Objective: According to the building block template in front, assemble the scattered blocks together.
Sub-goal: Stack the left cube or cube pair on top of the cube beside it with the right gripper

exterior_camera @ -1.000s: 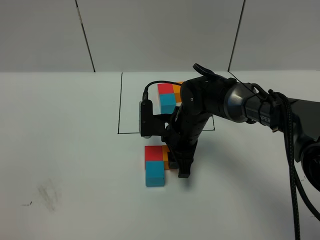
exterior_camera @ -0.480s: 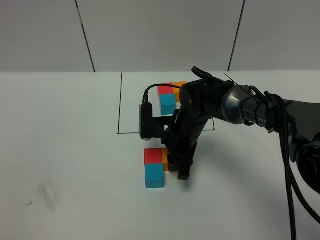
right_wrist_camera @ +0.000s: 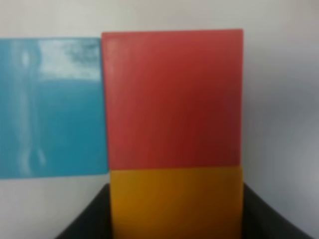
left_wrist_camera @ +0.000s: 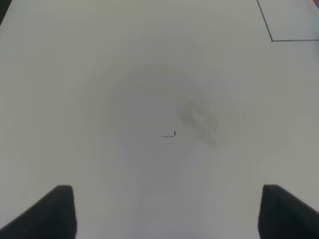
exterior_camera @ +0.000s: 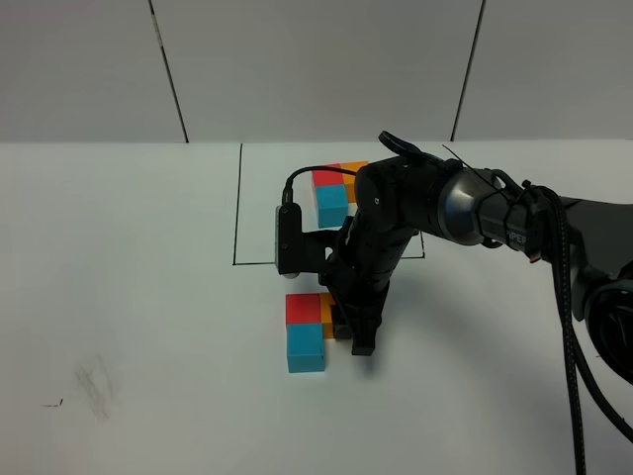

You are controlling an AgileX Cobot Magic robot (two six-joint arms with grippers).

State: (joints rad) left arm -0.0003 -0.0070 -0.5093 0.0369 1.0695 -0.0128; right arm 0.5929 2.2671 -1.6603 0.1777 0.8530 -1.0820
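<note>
The building block template [exterior_camera: 331,193] is a tight L of red, orange and light blue cubes inside the black outlined square at the back. Nearer the front, the scattered blocks sit pressed together: red block [exterior_camera: 303,309] [right_wrist_camera: 172,97], light blue block [exterior_camera: 306,348] [right_wrist_camera: 52,107] against its front, orange block [exterior_camera: 327,311] [right_wrist_camera: 175,201] on its right. My right gripper [exterior_camera: 356,332] stands over the orange block, shut on it, dark fingers [right_wrist_camera: 84,214] flanking its sides. Off to the left, my left gripper [left_wrist_camera: 172,211] hangs open over bare table, holding nothing.
A black outlined square [exterior_camera: 237,208] is drawn on the white table and frames the template. A faint smudge [exterior_camera: 96,386] [left_wrist_camera: 202,122] and a small black mark [left_wrist_camera: 171,134] lie at the front left. The right arm's black cable [exterior_camera: 584,356] trails down the right side.
The right arm and the three joined blocks shifted very slightly at the start of the second. Since then nothing has visibly moved. The left gripper stays open.
</note>
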